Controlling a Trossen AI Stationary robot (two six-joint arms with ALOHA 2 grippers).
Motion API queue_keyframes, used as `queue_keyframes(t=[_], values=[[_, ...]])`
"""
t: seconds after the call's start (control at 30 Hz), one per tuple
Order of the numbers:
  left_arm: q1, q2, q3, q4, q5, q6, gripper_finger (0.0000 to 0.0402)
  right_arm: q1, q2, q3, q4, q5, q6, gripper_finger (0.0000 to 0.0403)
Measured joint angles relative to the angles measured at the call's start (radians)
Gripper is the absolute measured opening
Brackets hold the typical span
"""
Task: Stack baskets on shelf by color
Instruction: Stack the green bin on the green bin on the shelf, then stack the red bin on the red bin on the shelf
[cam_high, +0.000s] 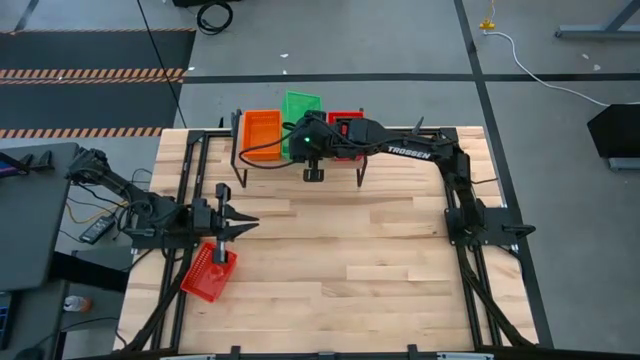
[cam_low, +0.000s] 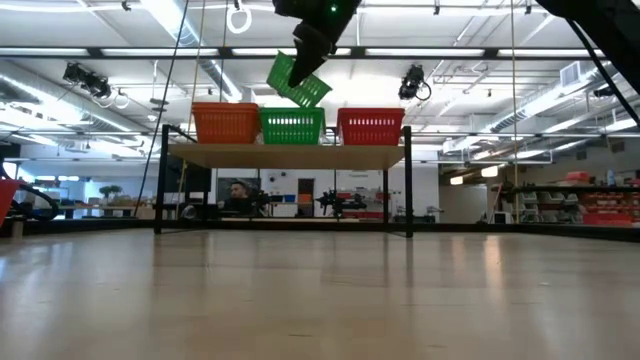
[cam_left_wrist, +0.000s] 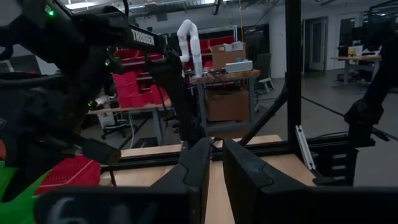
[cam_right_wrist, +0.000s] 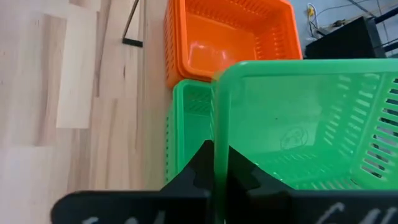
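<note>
Gripped by one rim, a green basket (cam_right_wrist: 311, 118) hangs tilted in the right gripper (cam_right_wrist: 219, 163), fingers clamped on its mesh wall, directly above the green stack (cam_low: 292, 125) at the middle of the shelf (cam_low: 290, 155); the tilt probably eases nesting. Orange baskets (cam_low: 226, 122) sit left, red baskets (cam_low: 371, 126) right. Nearer, the left gripper (cam_high: 228, 222), fingers almost together, holds nothing beside one red basket (cam_high: 208, 272) on the wooden table (cam_high: 380, 260).

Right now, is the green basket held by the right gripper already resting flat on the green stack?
No, in the low view the held green basket hangs tilted above the green stack on the shelf.
</note>
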Motion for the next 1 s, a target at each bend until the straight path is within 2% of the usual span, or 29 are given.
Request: queue_keyframes(t=[0.37, 0.77, 1.0], values=[[0.000, 0.000, 0.000, 0.013, 0.000, 0.003, 0.0050, 0.001, 0.000, 0.000, -0.013, -0.009, 0.041, 0.0024], [0.000, 0.000, 0.000, 0.012, 0.000, 0.002, 0.0050, 0.001, 0.000, 0.000, -0.015, -0.015, 0.041, 0.0102], [0.000, 0.000, 0.000, 0.010, 0.000, 0.001, 0.0050, 0.006, 0.000, 0.000, -0.008, -0.010, 0.045, 0.0118]])
